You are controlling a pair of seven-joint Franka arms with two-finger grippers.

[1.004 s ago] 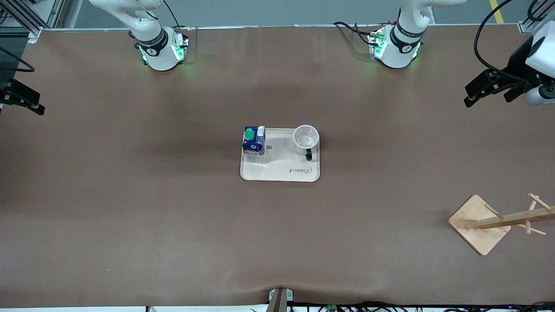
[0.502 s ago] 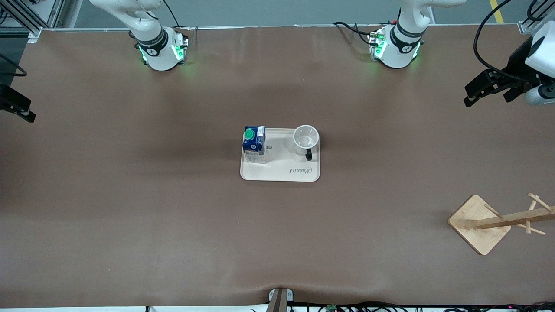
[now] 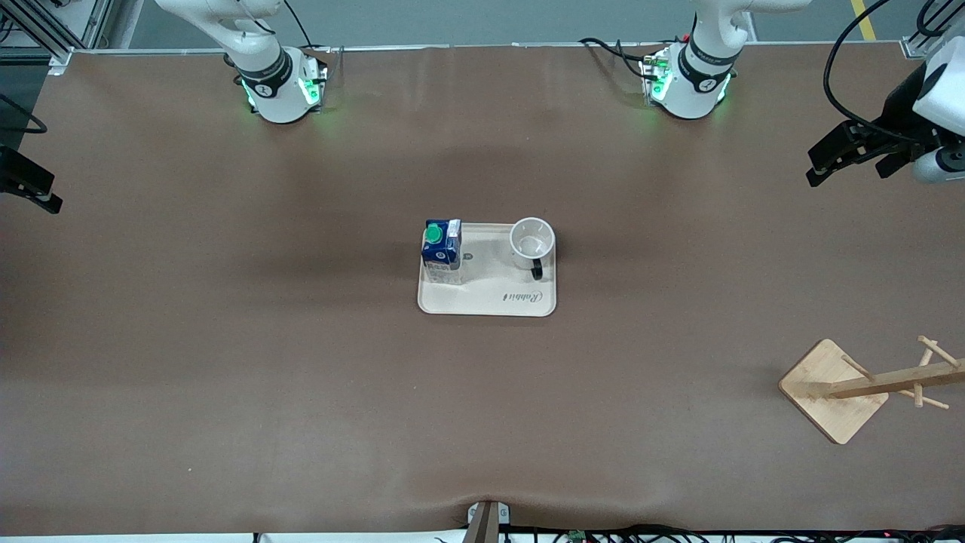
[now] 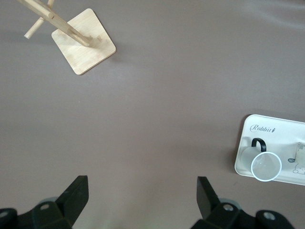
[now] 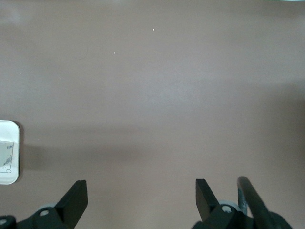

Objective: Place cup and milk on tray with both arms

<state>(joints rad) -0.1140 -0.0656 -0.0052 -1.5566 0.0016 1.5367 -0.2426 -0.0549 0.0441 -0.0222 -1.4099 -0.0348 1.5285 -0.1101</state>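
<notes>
White smiley-face cup (image 3: 532, 240) and dark-blue gable-top milk (image 3: 442, 249) stand upright on cream rimmed tray (image 3: 482, 303), placement apparently complete, hence left gripper (image 3: 852, 154) and right gripper (image 3: 26, 181) hang spread, empty, over table ends.

The cream tray (image 3: 487, 302) sits in the middle of the brown table (image 3: 226, 339). The milk (image 3: 442, 251) and the cup (image 3: 532, 241) stand on it, apart. A wooden rack (image 3: 852, 386) lies near the left arm's end
</notes>
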